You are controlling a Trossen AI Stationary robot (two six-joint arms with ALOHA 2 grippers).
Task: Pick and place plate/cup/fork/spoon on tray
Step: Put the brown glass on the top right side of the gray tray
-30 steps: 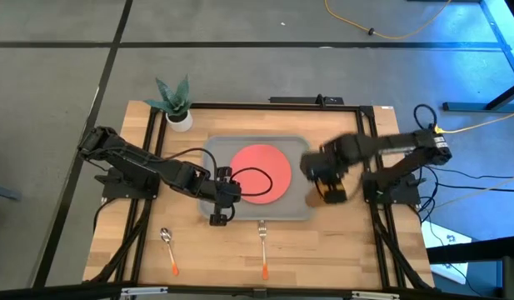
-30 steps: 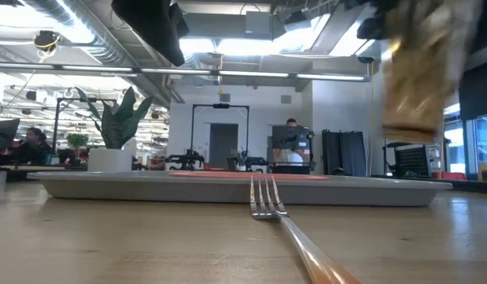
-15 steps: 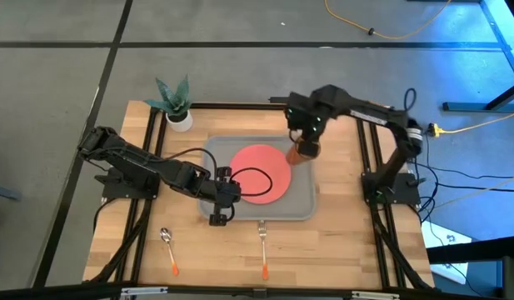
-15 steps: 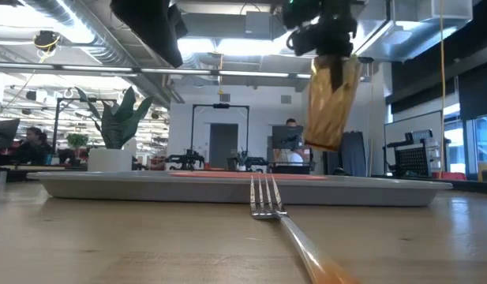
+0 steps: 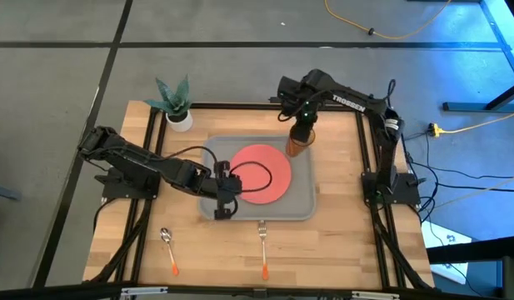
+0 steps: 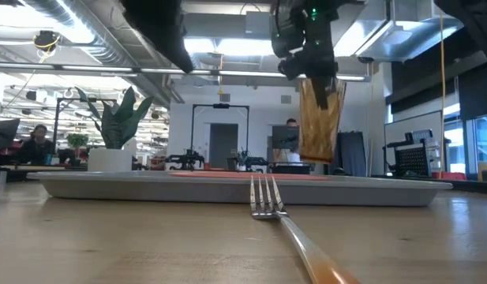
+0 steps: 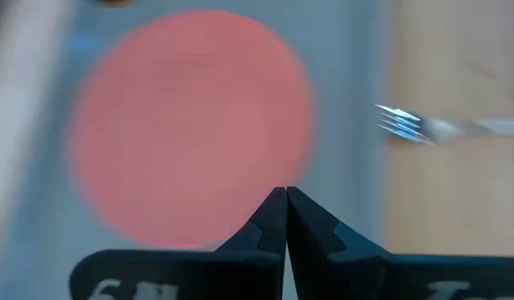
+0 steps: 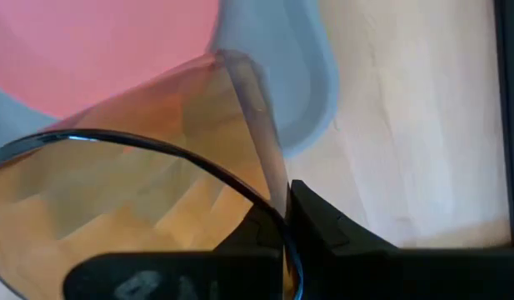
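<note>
From above, the right gripper [image 5: 299, 133] grips the cup [image 5: 296, 146] over the tray's [image 5: 305, 208] far right corner, beside the plate [image 5: 261, 172]. The left gripper [image 5: 223, 202], pinched empty, moves above the tray's near left part.

From low down, the cup [image 6: 319, 118] hangs above the tray [image 6: 227, 188]. Lower it straight down, then let go.

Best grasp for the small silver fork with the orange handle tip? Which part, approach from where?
Grip the small silver metal fork mid-shaft, coming straight down. It lies flat on the wooden table, tines toward the large grey plastic tray. Jaws should close across the thin handle, probably clear of the rim.
</note>
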